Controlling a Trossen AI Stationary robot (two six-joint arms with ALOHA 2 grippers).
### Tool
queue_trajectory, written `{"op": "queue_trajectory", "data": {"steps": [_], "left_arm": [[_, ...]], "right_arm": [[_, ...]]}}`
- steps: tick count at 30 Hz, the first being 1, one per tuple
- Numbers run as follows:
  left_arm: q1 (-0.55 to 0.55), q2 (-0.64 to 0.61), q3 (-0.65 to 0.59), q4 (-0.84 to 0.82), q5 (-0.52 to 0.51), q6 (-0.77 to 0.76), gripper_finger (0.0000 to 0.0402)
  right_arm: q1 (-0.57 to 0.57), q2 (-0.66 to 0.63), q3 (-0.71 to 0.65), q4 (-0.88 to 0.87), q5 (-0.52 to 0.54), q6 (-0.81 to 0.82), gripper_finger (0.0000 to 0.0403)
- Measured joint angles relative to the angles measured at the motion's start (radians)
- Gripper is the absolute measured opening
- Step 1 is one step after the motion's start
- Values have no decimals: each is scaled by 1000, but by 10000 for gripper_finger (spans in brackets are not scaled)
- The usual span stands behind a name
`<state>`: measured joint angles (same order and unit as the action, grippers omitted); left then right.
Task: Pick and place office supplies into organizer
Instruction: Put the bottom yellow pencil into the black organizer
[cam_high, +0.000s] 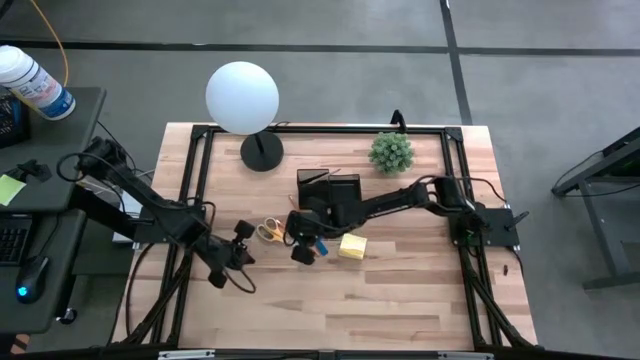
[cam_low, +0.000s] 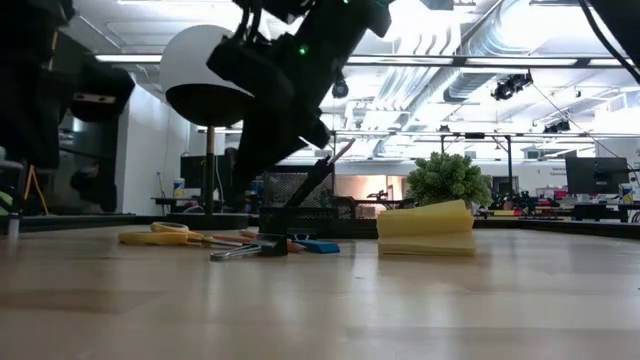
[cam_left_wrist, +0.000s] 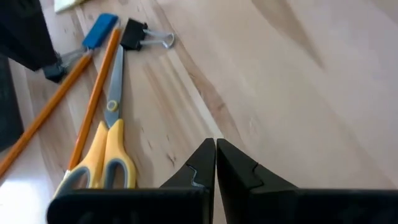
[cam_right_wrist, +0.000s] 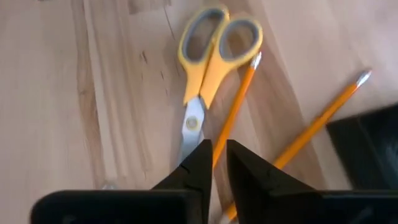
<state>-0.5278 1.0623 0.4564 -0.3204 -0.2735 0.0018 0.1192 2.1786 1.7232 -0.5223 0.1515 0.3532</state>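
Yellow-handled scissors (cam_right_wrist: 214, 59) and 2 orange pencils (cam_right_wrist: 235, 115) are lying on the bench (cam_high: 420, 300) beside the organizer (cam_high: 330, 190). I'm holding the right claw (cam_right_wrist: 214, 152) slightly spread above them; the left claw (cam_left_wrist: 215, 155) is hovering nearby, pressed together.

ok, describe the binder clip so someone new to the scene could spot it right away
Start at the black organizer mid-table in the high view; the loose supplies lie just in front of it, toward the left arm. In the left wrist view, the binder clip sits past the tips of the yellow-handled scissors, beside a blue binder clip. It alone is black with silver wire loops.
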Motion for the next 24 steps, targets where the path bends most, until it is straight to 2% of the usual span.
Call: {"op": "queue_trajectory", "data": {"steps": [3, 9, 16, 24], "left_arm": [[-12, -18, 0, 0, -12, -9, 5], [-9, -26, 0, 13, -17, -13, 5], [-9, -26, 0, 13, -28, -24, 5], [-9, -25, 0, 13, -30, -37, 5]], "right_arm": [[-18, 1, 26, -69, -58, 36, 66], [-34, 2, 67, -138, -92, 91, 88], [-34, 1, 137, -187, -94, 122, 90], [-28, 62, 288, -372, -94, 136, 90]]}}
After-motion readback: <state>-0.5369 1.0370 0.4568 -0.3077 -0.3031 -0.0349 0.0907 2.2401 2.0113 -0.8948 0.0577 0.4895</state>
